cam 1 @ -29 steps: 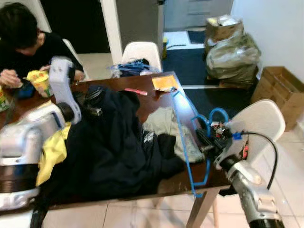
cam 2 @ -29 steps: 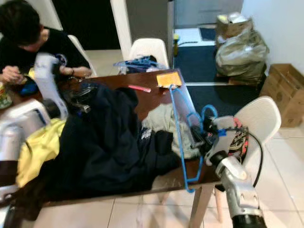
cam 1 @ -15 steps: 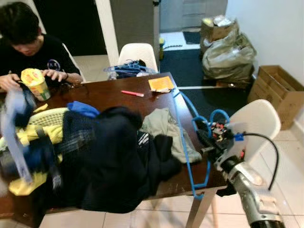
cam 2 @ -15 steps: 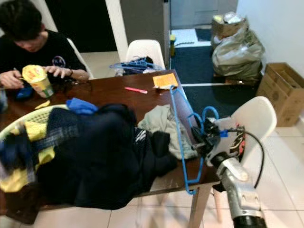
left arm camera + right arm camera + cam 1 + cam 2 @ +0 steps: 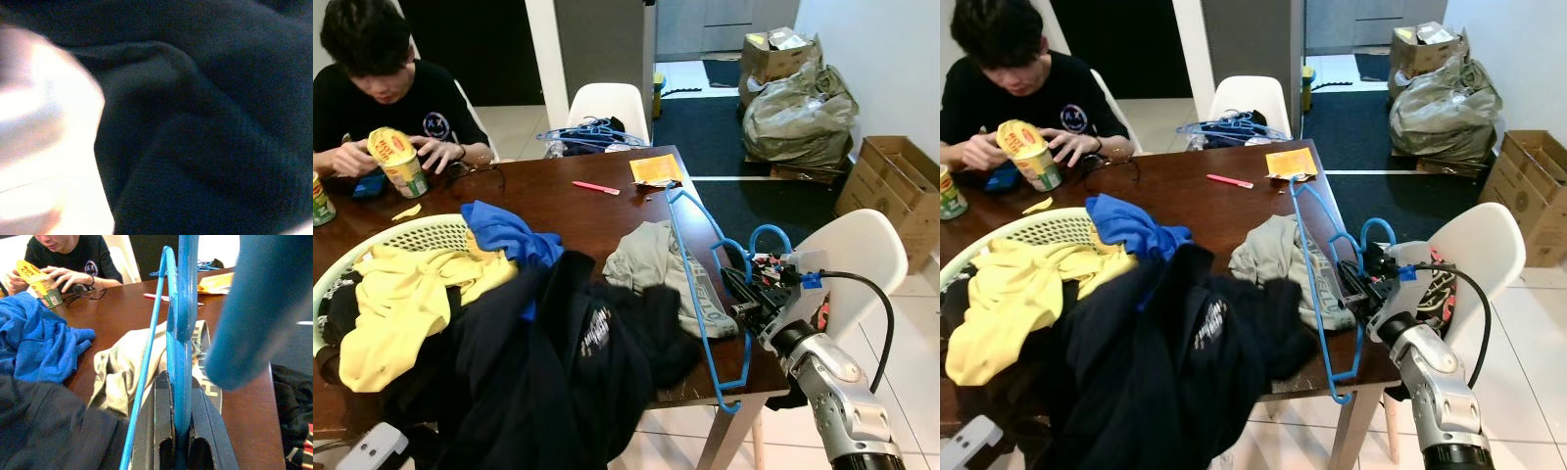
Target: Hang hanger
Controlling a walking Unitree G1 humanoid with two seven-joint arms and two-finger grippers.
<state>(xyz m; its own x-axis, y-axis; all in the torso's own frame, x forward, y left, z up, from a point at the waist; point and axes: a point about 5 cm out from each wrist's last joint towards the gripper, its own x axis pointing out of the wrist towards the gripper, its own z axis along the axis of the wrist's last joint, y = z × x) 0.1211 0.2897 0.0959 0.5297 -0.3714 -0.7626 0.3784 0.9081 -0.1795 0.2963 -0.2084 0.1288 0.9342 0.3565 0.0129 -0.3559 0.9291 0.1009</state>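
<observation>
Hanger (image 5: 700,294): blue, clamped at its neck by the right gripper (image 5: 751,297) at the table (image 5: 558,201) edge, long axis running along that edge; left gripper's fingers cannot be told.

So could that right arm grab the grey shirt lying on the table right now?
Probably not yet: the right end effector is shut on the blue hanger, though the grey shirt lies uncovered just beside it.

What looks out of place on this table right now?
The dark jacket is heaped in a crumpled pile and sags over the table's near edge, not on any hanger. The right gripper clamps the blue hanger bare at the table's right edge. Clothes spill out of the white basket.
</observation>
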